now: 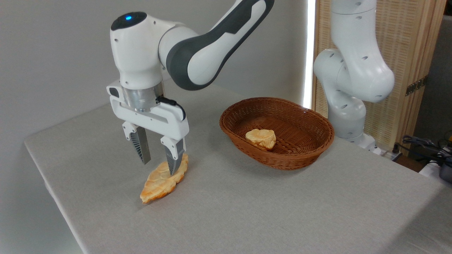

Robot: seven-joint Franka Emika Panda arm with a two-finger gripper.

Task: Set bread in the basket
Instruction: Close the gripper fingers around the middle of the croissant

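1. The bread (163,181) lies flat on the grey worktop (247,211), near its left front edge and well apart from the basket (310,148), which sits to the right and further back.

2. Its long axis runs on a diagonal: one pointed end sits low and to the left, toward the camera, and the other rises up and to the right, toward the basket.

3. The claw (158,165) hangs directly over the middle of the bread, pointing straight down, with its fingers spread wide and nothing between them.

4. The right fingertip (173,168) overlaps the bread in this view and appears to be at or just above its surface; I cannot tell whether it touches. The left fingertip (144,158) looks a little higher and lies beyond the far-left edge of the bread.

5. The line between the two fingers crosses the bread's long axis rather than following it, so the fingers look set to straddle the narrow width. In my judgement this is the relation the grasp depends on.

6. The claw is roughly over the middle of the bread's length, so the bread is unlikely to tip when lifted.

7. A smaller bread piece (261,138) already rests inside the basket.
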